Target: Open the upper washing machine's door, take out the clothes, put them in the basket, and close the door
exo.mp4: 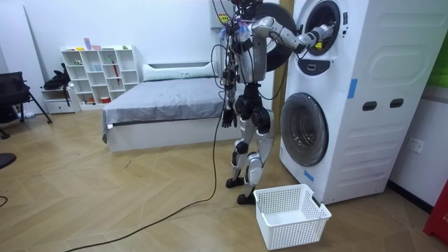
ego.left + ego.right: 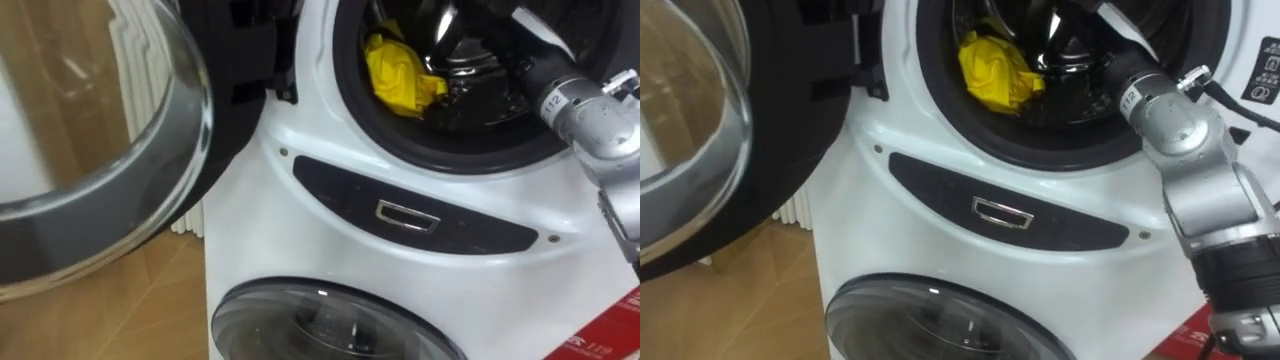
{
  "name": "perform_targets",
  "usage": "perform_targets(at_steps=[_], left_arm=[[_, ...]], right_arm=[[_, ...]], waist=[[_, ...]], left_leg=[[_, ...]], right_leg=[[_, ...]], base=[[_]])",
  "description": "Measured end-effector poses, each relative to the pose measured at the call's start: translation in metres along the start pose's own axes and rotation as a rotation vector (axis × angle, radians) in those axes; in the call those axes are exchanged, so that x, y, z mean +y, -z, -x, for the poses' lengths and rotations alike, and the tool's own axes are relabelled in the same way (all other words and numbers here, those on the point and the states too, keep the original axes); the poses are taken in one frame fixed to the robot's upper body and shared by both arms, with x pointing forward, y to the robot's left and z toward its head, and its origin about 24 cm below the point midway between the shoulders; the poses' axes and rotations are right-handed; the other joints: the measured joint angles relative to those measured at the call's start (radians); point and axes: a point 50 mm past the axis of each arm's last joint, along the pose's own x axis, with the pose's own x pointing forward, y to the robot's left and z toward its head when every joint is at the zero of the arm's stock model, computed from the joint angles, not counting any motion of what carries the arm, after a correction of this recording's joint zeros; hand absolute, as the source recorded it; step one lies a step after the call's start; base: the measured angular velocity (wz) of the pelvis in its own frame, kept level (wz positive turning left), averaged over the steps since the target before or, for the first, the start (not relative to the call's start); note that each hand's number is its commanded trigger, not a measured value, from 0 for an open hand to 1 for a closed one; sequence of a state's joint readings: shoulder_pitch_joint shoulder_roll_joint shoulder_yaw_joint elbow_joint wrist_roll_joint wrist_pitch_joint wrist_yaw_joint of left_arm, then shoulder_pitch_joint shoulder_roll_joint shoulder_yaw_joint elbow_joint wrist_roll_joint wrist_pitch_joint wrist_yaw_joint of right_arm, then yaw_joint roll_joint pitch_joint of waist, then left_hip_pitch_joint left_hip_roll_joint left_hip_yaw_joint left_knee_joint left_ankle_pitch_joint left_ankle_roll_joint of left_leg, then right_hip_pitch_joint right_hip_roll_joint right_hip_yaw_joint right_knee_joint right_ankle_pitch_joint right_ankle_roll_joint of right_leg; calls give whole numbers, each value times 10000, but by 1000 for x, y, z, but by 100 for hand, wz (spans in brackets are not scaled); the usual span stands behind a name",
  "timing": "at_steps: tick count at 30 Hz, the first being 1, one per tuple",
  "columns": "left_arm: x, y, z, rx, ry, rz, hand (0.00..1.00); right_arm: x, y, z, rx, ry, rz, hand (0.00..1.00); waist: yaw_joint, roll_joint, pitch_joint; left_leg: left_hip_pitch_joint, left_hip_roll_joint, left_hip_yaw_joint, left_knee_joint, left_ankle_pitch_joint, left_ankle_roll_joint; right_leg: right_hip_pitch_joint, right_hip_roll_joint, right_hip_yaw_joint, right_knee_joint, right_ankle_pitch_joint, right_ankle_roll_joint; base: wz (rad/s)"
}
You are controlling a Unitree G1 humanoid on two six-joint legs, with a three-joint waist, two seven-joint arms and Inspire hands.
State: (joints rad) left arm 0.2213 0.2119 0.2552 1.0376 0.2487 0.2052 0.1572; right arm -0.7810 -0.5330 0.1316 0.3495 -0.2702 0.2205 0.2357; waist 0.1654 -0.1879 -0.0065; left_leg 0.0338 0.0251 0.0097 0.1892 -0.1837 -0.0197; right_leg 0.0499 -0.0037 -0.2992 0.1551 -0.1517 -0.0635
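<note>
Robot standing before two stacked washing machines, right arm (image 2: 590, 115) reaching into the drum (image 2: 470, 65) of the upper washing machine (image 2: 300, 235). The upper machine's round glass door (image 2: 100, 150) is swung open to the left of the arm. Below the arm lie a dark panel (image 2: 330, 185) with a chrome handle (image 2: 408, 215) and, lower down, the closed door (image 2: 320, 325) of the lower machine.

The right hand is hidden inside the drum, past the rubber rim, so the set of its fingers cannot be told. A yellow cloth (image 2: 400, 75) lies crumpled at the front of the drum, to the left of the forearm and apart from it, nearer the opening than the hidden hand.

The left hand (image 1: 227, 119) hangs at the robot's side, well away from the machine, too small to tell its fingers. A white basket (image 1: 297, 227) stands on the floor by the robot's feet, below the reaching arm.
</note>
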Motion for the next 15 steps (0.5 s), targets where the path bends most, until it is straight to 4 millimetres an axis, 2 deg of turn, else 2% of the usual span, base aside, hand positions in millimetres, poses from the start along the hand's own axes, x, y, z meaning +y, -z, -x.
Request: perform_targets(at_steps=[3, 7, 12, 15], left_arm=[[2, 0, 0, 78, 94, -43, 0], [4, -4, -1, 22, 83, -99, 0], [12, -11, -3, -179, -117, -253, 0], [13, -14, -3, -239, -166, -267, 0]], right_arm=[[2, 2, -3, 267, -275, 572, 0], [3, -3, -13, 650, -1000, 1007, 0], [10, -8, -13, 629, -1866, 1438, 0], [12, -18, -11, 345, -2175, 1791, 0]], waist=[[-20, -54, -48], [-40, -82, -54], [113, -316, -87], [184, -308, -76]], left_leg=[[21, -13, -78, 4, 10, 18], [162, -20, -70, 7, 18, 28], [233, -31, -98, -61, 17, 27], [202, -24, -31, -91, 11, 37]], right_leg=[[23, -24, -61, 22, -4, 10], [135, -44, -50, 102, -25, 42], [174, -29, -23, 100, -67, 60], [98, -46, -47, 122, -67, 61]], base=[[4], [0], [1], [-5]])
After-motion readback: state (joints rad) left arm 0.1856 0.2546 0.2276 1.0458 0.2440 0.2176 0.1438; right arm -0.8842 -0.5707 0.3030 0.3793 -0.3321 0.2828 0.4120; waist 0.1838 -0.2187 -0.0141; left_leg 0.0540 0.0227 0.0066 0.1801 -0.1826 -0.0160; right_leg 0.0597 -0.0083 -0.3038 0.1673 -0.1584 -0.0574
